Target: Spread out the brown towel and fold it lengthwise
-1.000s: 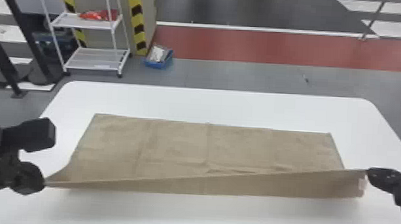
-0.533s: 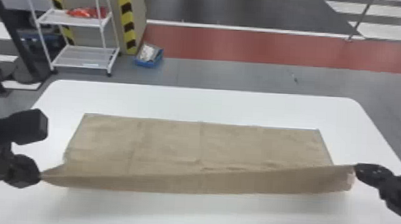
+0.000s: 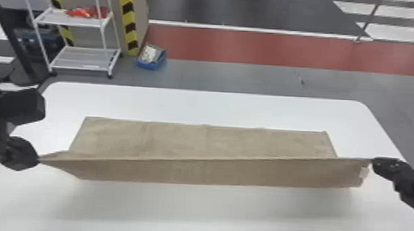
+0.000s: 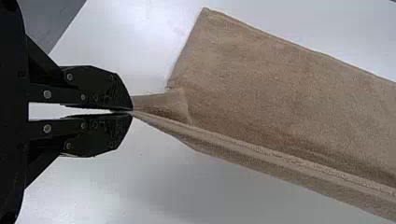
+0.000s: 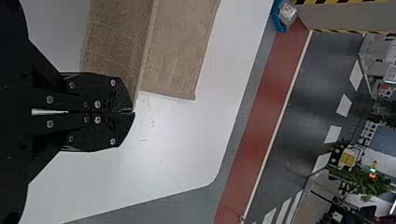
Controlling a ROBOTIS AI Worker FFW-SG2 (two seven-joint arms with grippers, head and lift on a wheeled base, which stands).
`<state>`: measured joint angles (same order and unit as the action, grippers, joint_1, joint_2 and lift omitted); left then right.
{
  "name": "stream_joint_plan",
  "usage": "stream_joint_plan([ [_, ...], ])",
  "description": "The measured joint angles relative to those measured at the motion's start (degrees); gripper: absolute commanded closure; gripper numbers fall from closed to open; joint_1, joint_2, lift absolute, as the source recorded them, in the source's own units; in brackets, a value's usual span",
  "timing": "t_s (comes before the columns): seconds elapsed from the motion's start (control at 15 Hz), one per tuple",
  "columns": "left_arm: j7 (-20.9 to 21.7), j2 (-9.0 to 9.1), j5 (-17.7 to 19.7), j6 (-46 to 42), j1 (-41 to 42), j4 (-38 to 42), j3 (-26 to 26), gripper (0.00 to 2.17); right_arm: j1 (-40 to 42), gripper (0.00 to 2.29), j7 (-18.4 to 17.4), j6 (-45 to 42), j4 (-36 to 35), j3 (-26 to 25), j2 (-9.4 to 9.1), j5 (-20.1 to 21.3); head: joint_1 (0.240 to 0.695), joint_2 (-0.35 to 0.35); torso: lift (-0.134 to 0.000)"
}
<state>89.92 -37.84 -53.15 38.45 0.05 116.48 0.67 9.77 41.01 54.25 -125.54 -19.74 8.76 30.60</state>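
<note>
In the head view my left gripper (image 3: 38,159) is at the table's left side and my right gripper (image 3: 373,162) at its right side. Between them the near edge of the brown towel (image 3: 205,140) is stretched and lifted, while its far part lies flat on the white table. The left wrist view has the left gripper (image 4: 132,111) shut on one towel corner, drawn to a point, with the towel (image 4: 289,88) extending away from it. In the right wrist view the right gripper (image 5: 133,112) is shut on the opposite corner, beside the towel (image 5: 175,51).
The white table (image 3: 200,106) extends beyond the towel on all sides. Past its far edge, on the floor, stand a white shelf rack (image 3: 81,57) with red items and a blue bin (image 3: 152,57). A striped pillar (image 3: 128,18) rises behind.
The held near edge has risen, and more of the towel's hanging front face shows below it. The head view has also shifted a little.
</note>
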Motion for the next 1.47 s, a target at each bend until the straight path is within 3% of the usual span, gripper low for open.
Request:
stream_joint_plan([
  [0.53, 0.0, 1.74, 0.19, 0.15, -4.14, 0.61, 0.32, 1.04, -4.99, 1.35, -3.01, 2.84, 2.29, -1.15, -0.57, -0.39, 0.695, -0.1, -0.124],
  [0.67, -0.01, 2.55, 0.7, 0.38, -4.41, 1.94, -0.12, 1.03, -6.13, 1.35, -5.3, 2.98, 3.05, -1.44, -0.98, -0.87, 0.695, -0.118, -0.124],
  [0.8, -0.02, 3.73, 1.24, 0.52, -4.25, 2.76, 0.04, 1.01, -6.67, 1.35, -5.38, 2.91, 3.57, -1.28, -1.5, -1.14, 0.695, -0.127, -0.124],
  [1.0, -0.01, 5.13, 2.17, 0.54, -2.49, 3.55, 0.53, 0.05, -6.71, 1.35, -5.33, 2.7, 4.4, -1.0, -1.8, -1.29, 0.695, -0.142, -0.124],
  [1.07, 0.0, 5.45, 2.64, 0.53, -1.42, 4.21, 0.28, 0.0, -6.55, 1.35, -5.33, 2.55, 4.62, -0.96, -1.81, -1.34, 0.695, -0.152, -0.124],
  [1.27, -1.28, 5.9, 4.38, 0.49, 1.03, 6.01, -1.27, 0.12, -6.16, 1.35, -5.29, 2.19, 5.06, -0.92, -1.82, -1.67, 0.695, -0.159, -0.124],
  [1.47, -5.97, 6.5, 8.1, -0.33, 6.43, 8.05, -5.69, 0.22, -5.63, 1.35, -5.17, 1.84, 5.68, -1.04, -1.82, -1.95, 0.695, -0.147, -0.124],
])
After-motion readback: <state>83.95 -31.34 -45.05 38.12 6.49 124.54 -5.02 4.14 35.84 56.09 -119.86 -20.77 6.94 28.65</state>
